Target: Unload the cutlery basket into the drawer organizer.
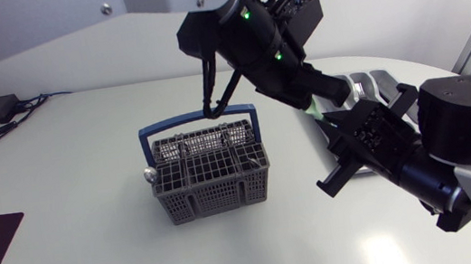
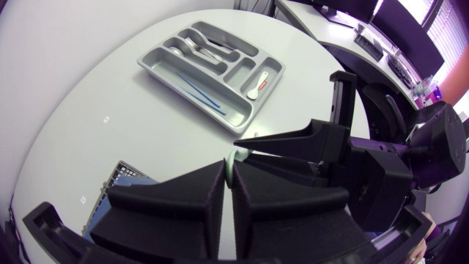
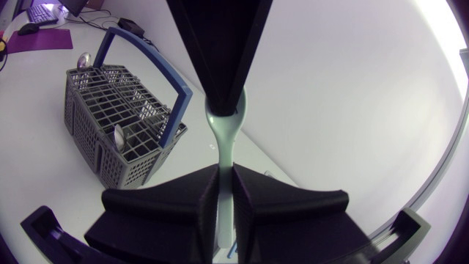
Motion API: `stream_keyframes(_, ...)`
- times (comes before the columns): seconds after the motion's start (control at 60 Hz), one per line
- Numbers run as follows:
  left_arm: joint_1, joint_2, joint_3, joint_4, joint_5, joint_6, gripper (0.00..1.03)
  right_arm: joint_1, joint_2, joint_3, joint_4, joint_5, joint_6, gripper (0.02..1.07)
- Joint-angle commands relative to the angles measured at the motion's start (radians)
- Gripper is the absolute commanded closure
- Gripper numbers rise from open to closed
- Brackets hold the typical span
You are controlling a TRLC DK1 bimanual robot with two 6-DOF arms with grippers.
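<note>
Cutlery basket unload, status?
Handover: left gripper and right gripper both shut on pale green utensil. Spoons visible in cutlery basket. Nothing seen blocking drawer organizer.

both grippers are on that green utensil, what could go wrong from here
1. The left gripper and right gripper both pinch the pale green utensil in mid-air. If one pulls before the other lets go, it may twist, slip and fall.
2. The arms are crowded beside the cutlery basket. A swing toward the basket could clip its raised handle.
</note>
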Motion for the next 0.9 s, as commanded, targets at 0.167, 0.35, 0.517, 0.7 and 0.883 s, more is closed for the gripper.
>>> stream_keyframes(0.167,0.007,0.003,0.02,-0.008,0.028,-0.03,0.14,0.002,-0.039,-0.008,-0.015,-0.028,-0.021,1.01)
stream_keyframes(0.35,0.059,-0.022,0.08,-0.005,0.028,-0.021,0.06,-0.063,-0.128,-0.049,-0.103,-0.11,-0.059,1.01)
stream_keyframes(0.517,0.143,-0.046,0.14,-0.002,0.023,0.073,0.06,-0.267,-0.221,-0.069,-0.245,-0.328,-0.138,1.01)
stream_keyframes(0.7,0.168,-0.068,0.073,-0.024,-0.004,0.404,0.06,-0.59,-0.226,-0.057,-0.366,-0.649,-0.331,1.01)
stream_keyframes(0.883,0.165,-0.14,-0.099,-0.03,-0.012,0.716,0.08,-0.8,-0.08,-0.014,-0.449,-0.836,-0.583,1.01)
